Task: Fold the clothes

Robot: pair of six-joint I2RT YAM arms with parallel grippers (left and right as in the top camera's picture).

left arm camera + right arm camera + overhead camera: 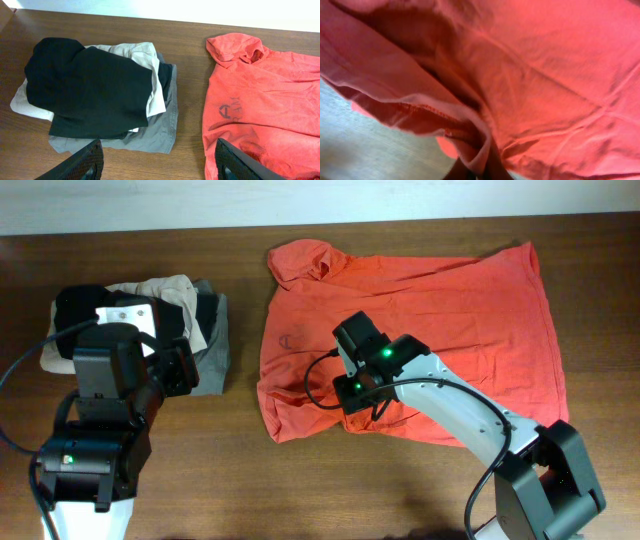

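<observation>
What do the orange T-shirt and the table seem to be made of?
The orange T-shirt looks like knit cotton, matte: it creases and has a stitched hem. The table looks like wood or wood-look laminate: dark brown, visible grain, slight sheen.

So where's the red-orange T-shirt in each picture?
Overhead: the red-orange cotton T-shirt lies spread out, right of centre.
Left wrist: the shirt covers the right side.
Right wrist: the shirt fills nearly the whole picture, close up.
Shared landmark: the pile of folded black, beige and grey garments left of it, in overhead and left wrist only.
</observation>
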